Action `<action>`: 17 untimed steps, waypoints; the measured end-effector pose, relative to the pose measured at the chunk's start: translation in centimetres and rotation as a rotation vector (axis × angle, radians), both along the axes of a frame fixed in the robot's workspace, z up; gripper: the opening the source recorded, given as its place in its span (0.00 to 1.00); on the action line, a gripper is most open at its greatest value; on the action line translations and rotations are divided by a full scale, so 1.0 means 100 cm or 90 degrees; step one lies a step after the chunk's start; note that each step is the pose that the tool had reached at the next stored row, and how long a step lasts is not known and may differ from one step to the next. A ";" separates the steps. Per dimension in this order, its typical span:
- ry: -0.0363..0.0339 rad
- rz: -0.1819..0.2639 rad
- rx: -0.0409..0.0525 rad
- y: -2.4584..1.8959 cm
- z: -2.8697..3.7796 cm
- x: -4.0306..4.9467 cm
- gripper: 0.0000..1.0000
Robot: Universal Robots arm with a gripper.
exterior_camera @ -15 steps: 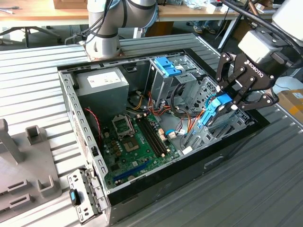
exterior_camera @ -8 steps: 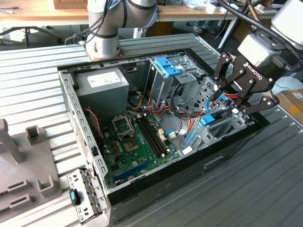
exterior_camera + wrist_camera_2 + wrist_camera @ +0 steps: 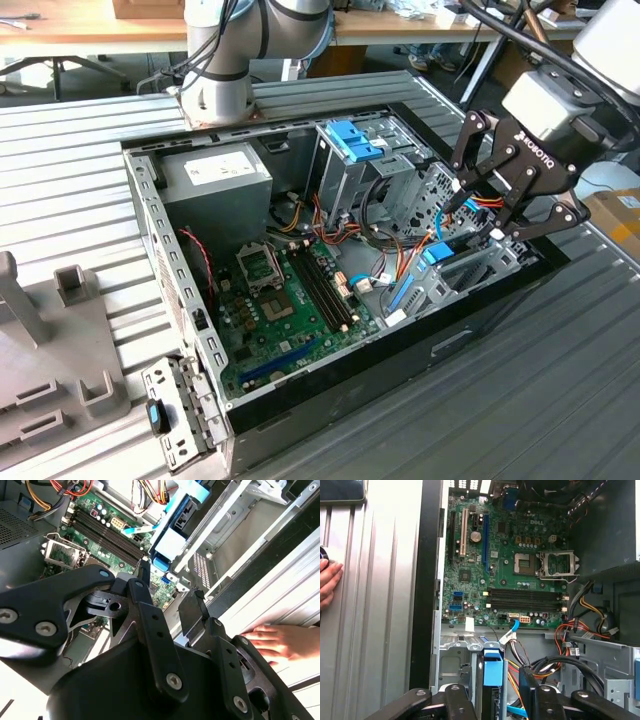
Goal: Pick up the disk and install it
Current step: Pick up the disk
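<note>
— Disk (image 3: 175, 532): where?
— Sits down in the drive bay (image 3: 231, 539) at the exterior view's right end of the open computer case (image 3: 450, 340), just beside the edge of the motherboard (image 3: 510, 540) and just below the gripper (image 3: 478, 222).
— Long axis?
— Runs crosswise to the memory slots (image 3: 525, 597), square to that board edge. Turns its blue end tab toward the fingertips; shows a pale broad face with a blue rail alongside in the second wrist view.
— Fully home?
— Cannot tell.
— Gripper?
— Spread apart, clamped on nothing. Hangs over the blue tab, one finger to each side of it in the first wrist view; touching or not, cannot tell.
— In the way?
— Orange, red and yellow cables (image 3: 570, 630) bunched right beside the bay, close to the fingers. Thin blue cable (image 3: 514, 625) curling off the board edge near the tab.
— Further off?
— Tall grey cage (image 3: 350, 150) with a blue latch deeper along the case; grey power supply (image 3: 215, 175) at the opposite end. A person's hand (image 3: 280, 641) flat on the ribbed table (image 3: 80, 130), just outside the black case wall.
</note>
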State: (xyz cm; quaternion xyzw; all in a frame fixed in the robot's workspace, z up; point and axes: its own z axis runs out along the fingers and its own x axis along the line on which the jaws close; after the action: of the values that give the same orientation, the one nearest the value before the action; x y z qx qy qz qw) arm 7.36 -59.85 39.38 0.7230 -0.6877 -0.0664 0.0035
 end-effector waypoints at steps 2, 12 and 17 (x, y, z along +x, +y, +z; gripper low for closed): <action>0.0000 0.000 0.0001 0.0000 -0.0001 0.0000 0.50; -0.0145 0.001 0.0073 0.0000 0.0000 -0.0001 0.50; -0.0504 0.006 0.0148 0.0005 0.0000 -0.0003 0.50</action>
State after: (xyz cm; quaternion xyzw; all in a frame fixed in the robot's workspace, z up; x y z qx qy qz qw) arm 7.33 -59.81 39.38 0.7281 -0.6832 -0.0457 -0.0318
